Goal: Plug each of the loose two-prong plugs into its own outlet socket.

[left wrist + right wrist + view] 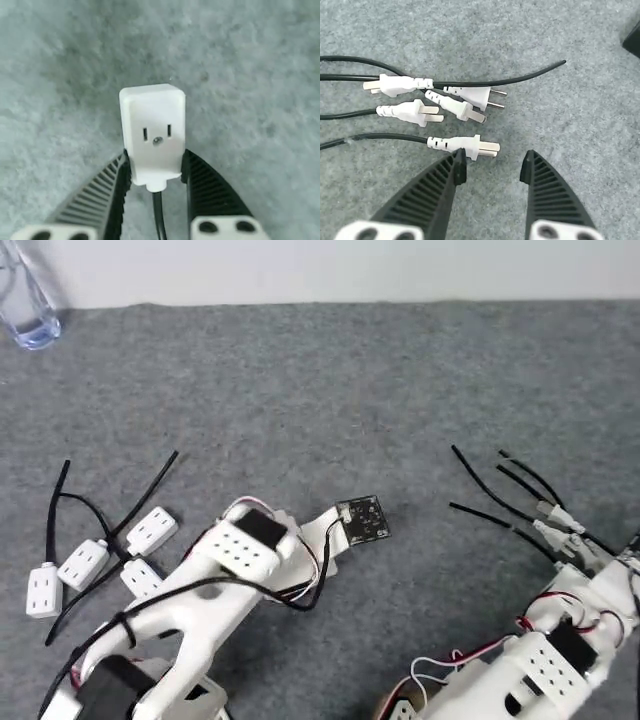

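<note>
- The left claw (155, 161) is closed on a white socket (152, 125). One finger presses on each side of it, down near its cord end.
- The socket's face, with two slots and a round hole, points up at the wrist camera. Its black cord (158, 215) runs back between the fingers.
- The socket sits just over the gray carpet (330, 390) that covers the table.
- The right claw (495, 161) is partly open and holds nothing.
- The nearest plug (466, 145) lies flat on the carpet just in front of the right claw. Its white body is right by one fingertip (460, 159), and its two prongs point across the gap.
- Four other plugs (410, 111) lie close together a little farther out, some of them touching.
- From above, four spare sockets (83, 563) lie in a loose bunch on the carpet beside the left arm (200, 600), with their black cords crossing.
- A clear container (25, 302) stands at the far corner of the table.
</note>
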